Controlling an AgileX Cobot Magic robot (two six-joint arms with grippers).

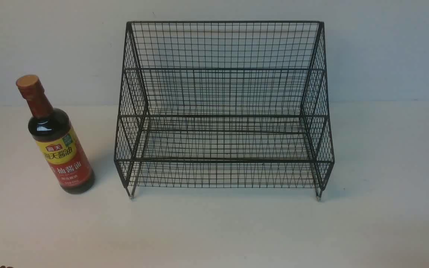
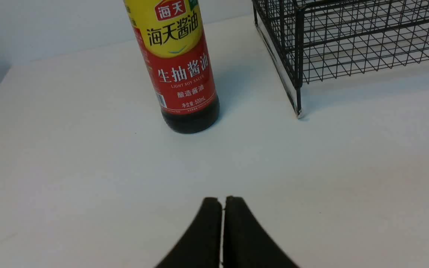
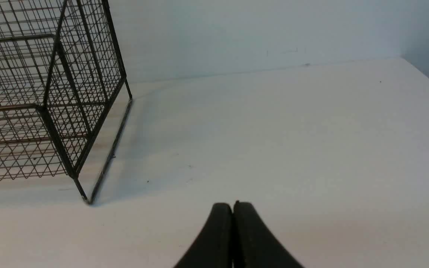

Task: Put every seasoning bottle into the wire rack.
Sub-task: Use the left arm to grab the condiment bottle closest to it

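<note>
Left wrist view: seasoning bottle (image 2: 186, 85) upright at upper centre, ahead of my left gripper (image 2: 223, 201), pads together.
Right gripper (image 3: 233, 206): also closed, farther, I judge.

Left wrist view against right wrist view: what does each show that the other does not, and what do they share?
Only the left wrist view shows the bottle, upright on the table, and the left gripper, shut. Only the right wrist view shows the right gripper, also shut. Both show a corner of the rack, the table and the wall.
</note>
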